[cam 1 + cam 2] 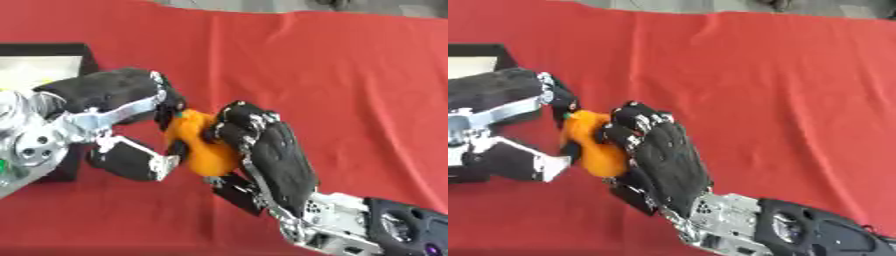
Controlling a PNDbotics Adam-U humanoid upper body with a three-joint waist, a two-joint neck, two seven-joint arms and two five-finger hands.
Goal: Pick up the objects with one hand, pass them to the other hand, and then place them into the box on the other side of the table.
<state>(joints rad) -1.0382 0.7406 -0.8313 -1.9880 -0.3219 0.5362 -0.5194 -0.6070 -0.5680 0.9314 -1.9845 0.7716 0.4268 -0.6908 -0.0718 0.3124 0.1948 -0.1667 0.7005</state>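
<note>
Right now, soft orange lump (208, 146) squeezed between both curled hands: left hand (122, 122) beside black box (83, 55), right hand (662, 160) opposite.

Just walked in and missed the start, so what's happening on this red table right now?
The robot is holding a rounded orange object between both hands above the red tablecloth. The right hand has its fingers curled over it, while the left hand closes on it from the other side. It looks like a handover. A black-rimmed box sits at the left edge.
</note>
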